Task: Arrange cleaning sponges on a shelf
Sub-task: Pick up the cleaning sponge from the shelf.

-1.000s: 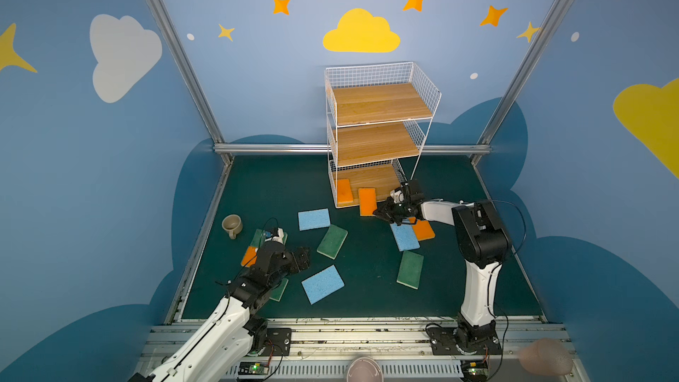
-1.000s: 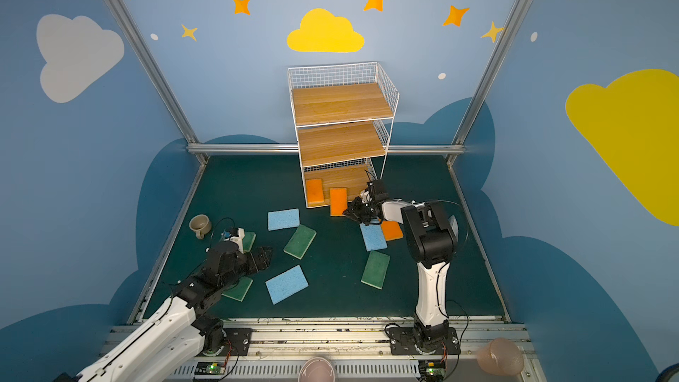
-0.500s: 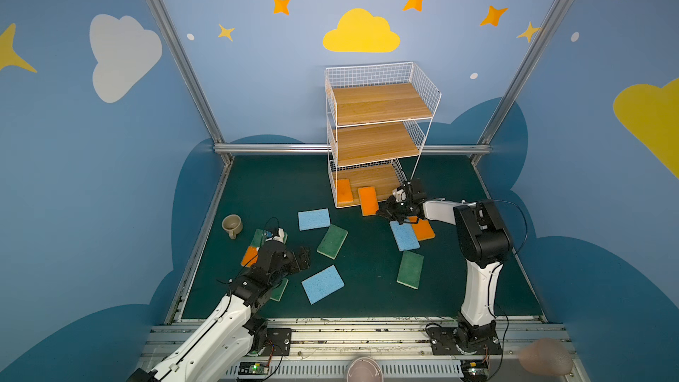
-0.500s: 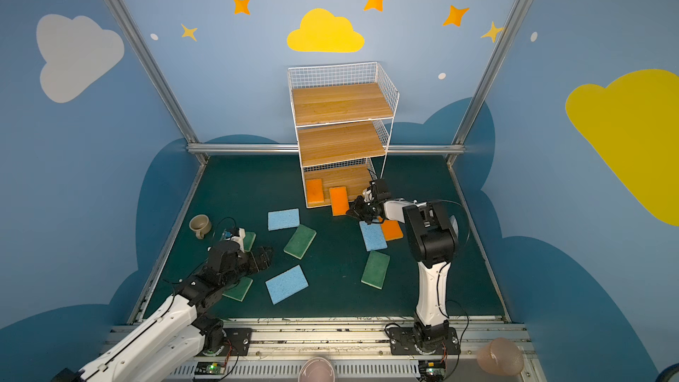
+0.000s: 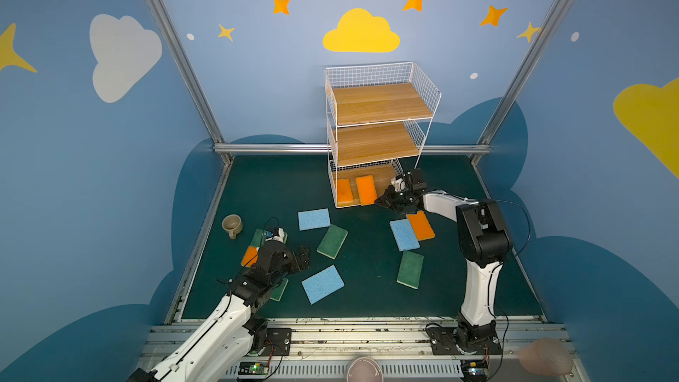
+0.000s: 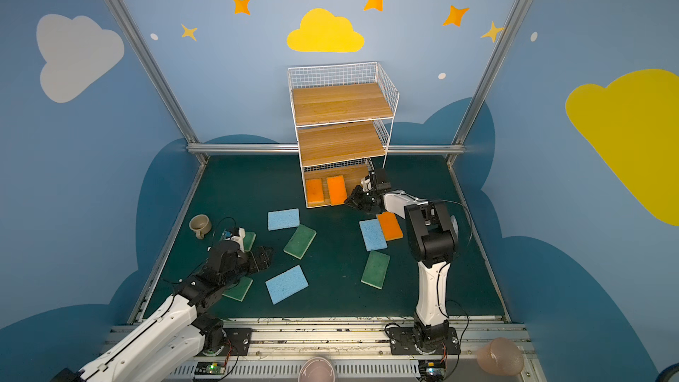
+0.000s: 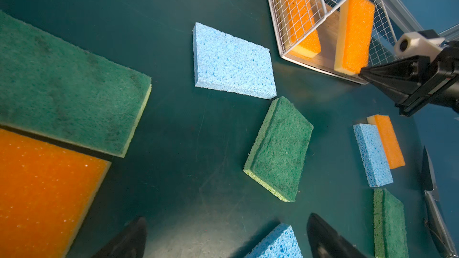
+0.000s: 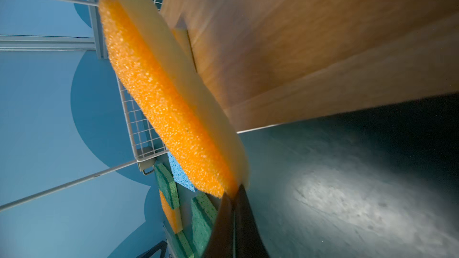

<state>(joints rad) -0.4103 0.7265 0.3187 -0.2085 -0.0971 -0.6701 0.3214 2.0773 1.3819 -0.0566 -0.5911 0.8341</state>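
While the right gripper [image 5: 379, 201] is reaching low toward the front of the shelf [image 5: 382, 102], its jaws are sitting closed against each other. Their tips are touching the near end of an orange sponge [image 5: 366, 189]; whether a sliver of it is being pinched between them cannot be told. That sponge is resting on the bottom plank with its near end at the front edge, and it seems to be tilting, its yellow underside showing along one long side in the left wrist view. A second orange sponge [image 5: 344, 191] is lying flat just beside it on the same plank, next to the wire side wall. The left gripper [image 5: 303, 253] is hovering low over the green mat [image 5: 279, 185] with its jaws spread wide and nothing between them. Beside its arm, a third orange sponge [image 5: 250, 256] and a green sponge [image 5: 258, 237] are lying side by side, and a second green sponge [image 5: 280, 289] is peeking out from under the arm. In front of the open jaws, a third green sponge [image 5: 332, 241] is lying between a blue sponge [image 5: 313, 219] and a second blue sponge [image 5: 322, 284]. Near the right arm, a third blue sponge [image 5: 404, 235] and a fourth orange sponge [image 5: 420, 226] are lying touching along their long sides, with a fourth green sponge [image 5: 410, 269] just beyond them toward the robot. A beige cup [image 5: 232, 225] is standing on the mat near its left edge.
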